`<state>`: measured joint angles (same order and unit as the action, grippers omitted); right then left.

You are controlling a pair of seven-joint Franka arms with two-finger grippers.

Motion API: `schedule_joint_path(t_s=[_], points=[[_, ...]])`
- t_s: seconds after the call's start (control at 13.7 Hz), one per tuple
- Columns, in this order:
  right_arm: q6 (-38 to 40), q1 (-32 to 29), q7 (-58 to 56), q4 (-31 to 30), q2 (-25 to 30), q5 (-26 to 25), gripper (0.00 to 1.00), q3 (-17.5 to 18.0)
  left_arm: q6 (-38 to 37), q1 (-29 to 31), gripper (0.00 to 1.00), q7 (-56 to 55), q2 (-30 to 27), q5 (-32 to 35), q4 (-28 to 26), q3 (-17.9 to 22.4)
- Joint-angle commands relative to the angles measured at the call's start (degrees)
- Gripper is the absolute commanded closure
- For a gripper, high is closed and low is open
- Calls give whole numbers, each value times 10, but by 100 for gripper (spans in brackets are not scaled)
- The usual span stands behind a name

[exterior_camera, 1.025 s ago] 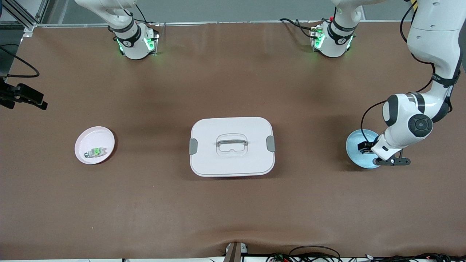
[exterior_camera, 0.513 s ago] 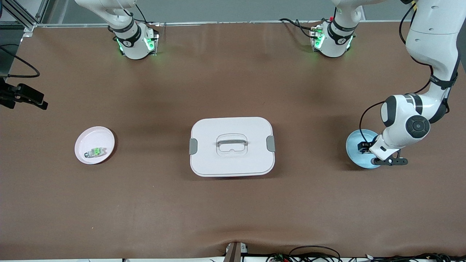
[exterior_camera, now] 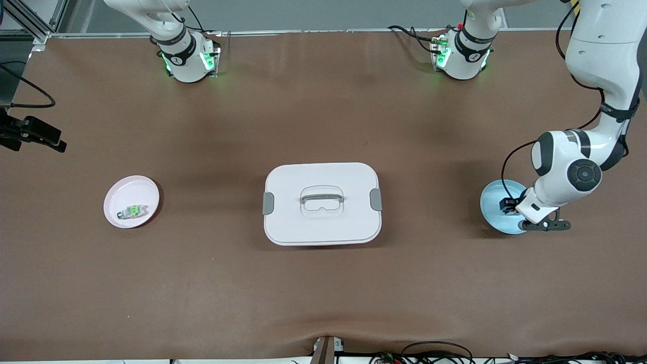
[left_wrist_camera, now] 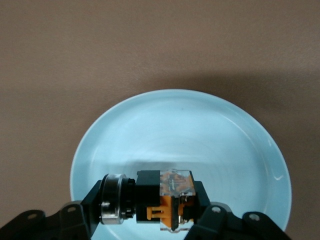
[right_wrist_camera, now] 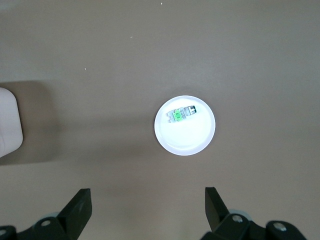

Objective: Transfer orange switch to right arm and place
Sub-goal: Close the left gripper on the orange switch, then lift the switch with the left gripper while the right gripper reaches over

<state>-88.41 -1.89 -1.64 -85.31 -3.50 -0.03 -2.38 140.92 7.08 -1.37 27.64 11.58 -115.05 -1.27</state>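
The orange switch (left_wrist_camera: 165, 200), a black block with an orange and clear end and a silver ring, lies crosswise between the fingers of my left gripper (left_wrist_camera: 150, 214). The gripper is shut on it just over the light blue plate (left_wrist_camera: 175, 125). In the front view the left gripper (exterior_camera: 508, 205) is low over that blue plate (exterior_camera: 491, 202) at the left arm's end of the table. My right gripper (right_wrist_camera: 147, 210) is open and empty, high over the table near the pink plate; it shows at the left edge of the front view.
A white lidded box (exterior_camera: 322, 203) with a clear handle sits mid-table; its corner shows in the right wrist view (right_wrist_camera: 7, 125). A pink plate (exterior_camera: 132, 192) at the right arm's end holds a clear part with a green centre (exterior_camera: 133, 211), also seen from the right wrist (right_wrist_camera: 182, 114).
The left arm's wrist shifted slightly over the blue plate and back again. The box and pink plate have not moved.
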Motion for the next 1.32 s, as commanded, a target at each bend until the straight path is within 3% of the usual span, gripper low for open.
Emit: schedule_joint_path(t_s=[0.0,0.37,0.73,0.95,1.25], points=[[3,3,1,-1,3,0,0,-1,-67,0,89,0,-50,-2,6,-13],[3,9,18,0,3,8,0,2,-199,-1,90,-1,-82,-78,82,-34],[54,85,164,4,9,8,0,4,-326,-1,91,-24,-97,-189,155,-47],[58,131,232,4,12,10,0,5,-399,-1,91,-101,-98,-213,202,-83],[61,164,360,7,18,91,0,5,-427,-1,90,-216,-98,-270,234,-145]])
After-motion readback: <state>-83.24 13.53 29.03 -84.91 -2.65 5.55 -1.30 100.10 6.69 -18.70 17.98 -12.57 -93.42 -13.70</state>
